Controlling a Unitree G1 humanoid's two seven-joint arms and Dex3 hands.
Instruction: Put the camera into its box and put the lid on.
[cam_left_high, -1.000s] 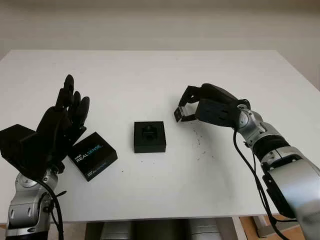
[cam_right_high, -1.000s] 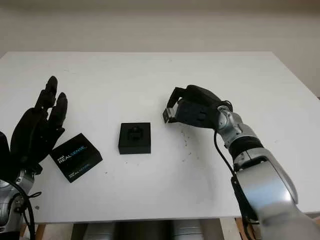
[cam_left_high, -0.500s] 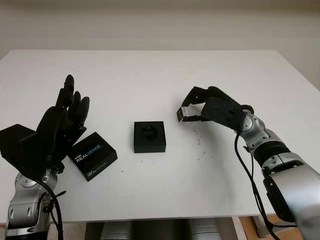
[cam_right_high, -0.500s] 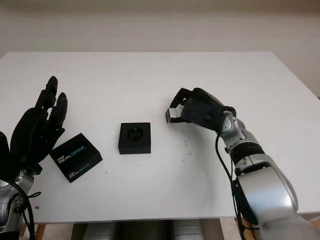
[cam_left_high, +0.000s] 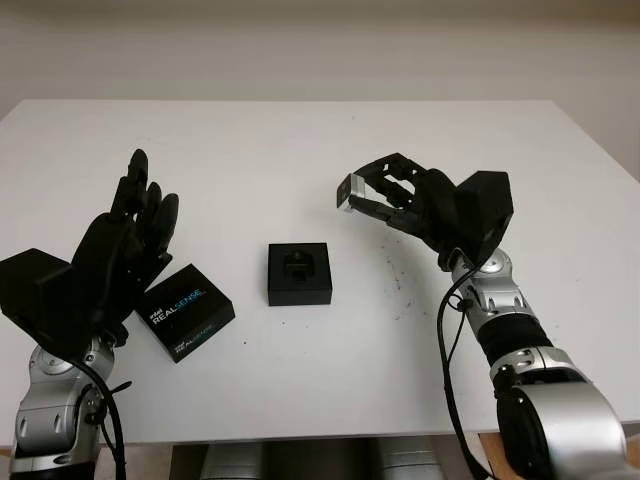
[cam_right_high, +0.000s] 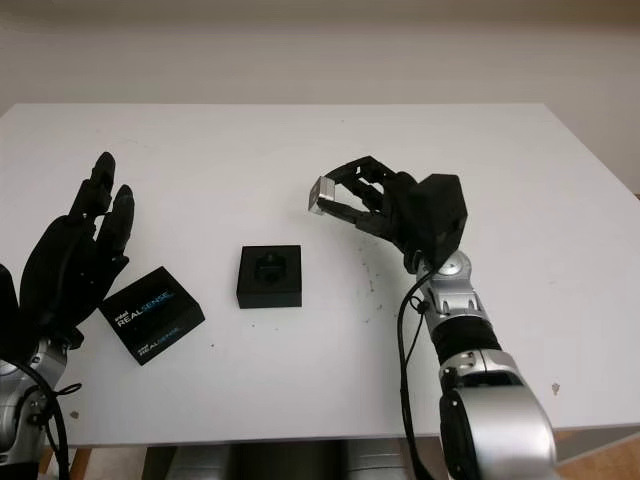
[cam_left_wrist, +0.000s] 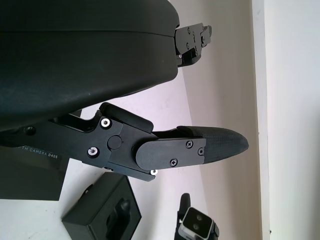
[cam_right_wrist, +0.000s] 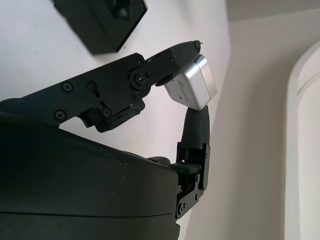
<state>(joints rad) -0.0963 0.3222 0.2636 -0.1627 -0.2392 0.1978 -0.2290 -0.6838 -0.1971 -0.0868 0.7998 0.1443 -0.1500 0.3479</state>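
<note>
Right hand (cam_left_high: 400, 195) pinching camera (cam_left_high: 349, 191) above table | left hand (cam_left_high: 120, 250) open beside lid (cam_left_high: 185, 310)

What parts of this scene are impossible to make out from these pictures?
- The camera: the right hand pinches it above the table; its fingers cover its far faces.
- The box: its black insert is too dark to show the recess's shape or depth.
- The lid: in the left eye view the raised, open left hand covers its left corner; its underside faces the table.
- The small print on the lid is too small to read.
</note>
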